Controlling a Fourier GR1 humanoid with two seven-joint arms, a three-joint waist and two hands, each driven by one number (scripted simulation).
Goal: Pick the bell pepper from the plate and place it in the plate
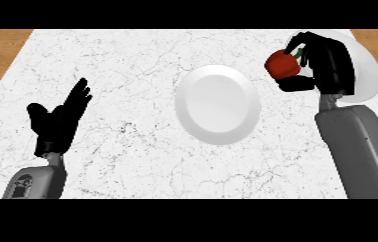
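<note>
A red bell pepper (pixel 280 64) with a green stem is held in my right hand (pixel 325 61), whose fingers and thumb curl round it. The hand and pepper are over the left edge of a white plate (pixel 363 73) at the far right, which my hand and forearm largely hide. A second white plate (pixel 218 104) with nothing on it lies at the middle of the counter, to the left of the pepper. My left hand (pixel 57 120) rests open at the left, fingers pointing up.
The white marble counter (pixel 125 76) fills the view. Wooden floor (pixel 13 41) shows beyond its far left and far right corners.
</note>
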